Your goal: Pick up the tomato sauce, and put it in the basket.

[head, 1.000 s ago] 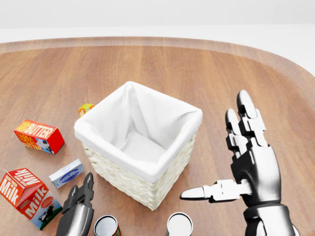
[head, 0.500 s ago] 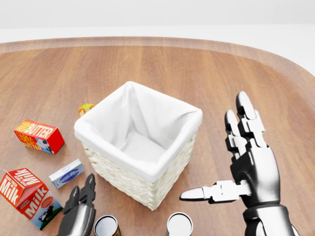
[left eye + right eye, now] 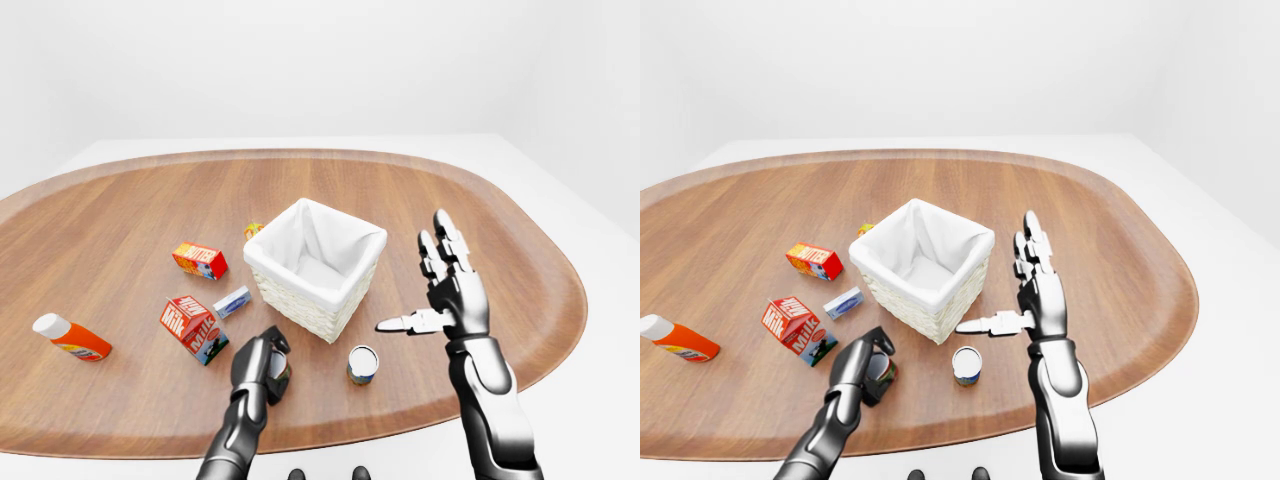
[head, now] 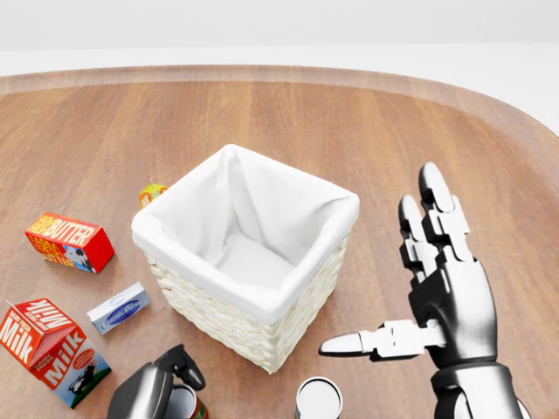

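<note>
In the left-eye view, a wide oval wooden surface carries all the things. The basket, woven and with a white cloth lining, stands near the middle. To its left lie a butter box, a milk carton, a small pale blue packet and, far left, an orange bottle with a white cap. A small yellow thing shows just behind the basket's left corner; I cannot tell what it is. Below the basket, the left robot hand has its fingers curled round a red can, the tomato sauce, which stands on the surface near the basket. Another can with a white top stands apart, to the right of it. The right robot hand is open, fingers pointing up and the thumb pointing toward the basket, and it holds nothing.

In the head view, the basket fills the middle, and inside only the white lining shows. At the bottom edge the left robot hand covers most of the tomato sauce can; only a part of the rim and red side shows.

In the right-eye view, the same arrangement appears, shifted a little to the left. The dark fingers of the left robot hand wrap the can from above and from the side.
</note>
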`<state>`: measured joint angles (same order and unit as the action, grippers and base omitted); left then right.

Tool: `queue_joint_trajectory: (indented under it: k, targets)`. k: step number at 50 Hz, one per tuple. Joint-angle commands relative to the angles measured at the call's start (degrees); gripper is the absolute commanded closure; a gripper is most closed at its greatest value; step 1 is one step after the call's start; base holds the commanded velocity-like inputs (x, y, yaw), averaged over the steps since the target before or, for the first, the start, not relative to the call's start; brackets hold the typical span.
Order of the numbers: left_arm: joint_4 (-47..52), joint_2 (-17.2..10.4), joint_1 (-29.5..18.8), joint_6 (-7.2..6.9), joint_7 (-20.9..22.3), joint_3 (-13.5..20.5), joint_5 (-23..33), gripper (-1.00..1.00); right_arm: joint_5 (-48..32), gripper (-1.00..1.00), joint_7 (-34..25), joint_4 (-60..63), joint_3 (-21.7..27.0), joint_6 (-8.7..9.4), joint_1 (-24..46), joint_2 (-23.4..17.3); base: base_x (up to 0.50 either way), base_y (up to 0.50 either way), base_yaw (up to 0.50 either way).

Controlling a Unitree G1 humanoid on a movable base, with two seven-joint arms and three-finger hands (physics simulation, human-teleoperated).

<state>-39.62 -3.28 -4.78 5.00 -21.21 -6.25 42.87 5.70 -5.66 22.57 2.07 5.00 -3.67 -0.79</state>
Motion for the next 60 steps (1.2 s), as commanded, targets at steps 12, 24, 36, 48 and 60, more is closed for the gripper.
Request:
queue_joint_trajectory:
  k: [12, 24, 36, 48, 60]
  targets:
    - [10.1, 0.0, 3.8, 0.00, 4.3, 0.8, -0.3, 1.00, 0.0, -1.00, 0.0, -0.3, 0.1, 0.00, 0.2, 0.0, 0.00, 0.00, 0.00]
    - [31.1, 0.4, 9.9, 0.00, 14.2, 1.5, -3.3, 1.00, 0.1, -1.00, 0.2, 0.9, 0.4, 0.00, 0.5, -0.1, 0.00, 0.00, 0.00]
    - [47.5, 0.8, 14.0, 0.00, 21.2, 1.8, -5.1, 1.00, 0.0, -1.00, 0.1, -0.2, 0.4, 0.00, 0.5, -0.1, 0.00, 0.00, 0.00]
    - [56.5, 0.9, 15.9, -1.95, 25.0, 1.6, -5.9, 1.00, 0.0, -1.00, 0.2, 0.3, 0.2, 0.00, 0.3, -0.1, 0.00, 0.00, 0.00]
    - [60.3, 1.0, 16.5, -3.53, 26.6, 1.6, -6.1, 1.00, -0.2, -1.00, 0.2, -0.3, 0.2, 0.00, 0.3, 0.0, 0.00, 0.00, 0.00]
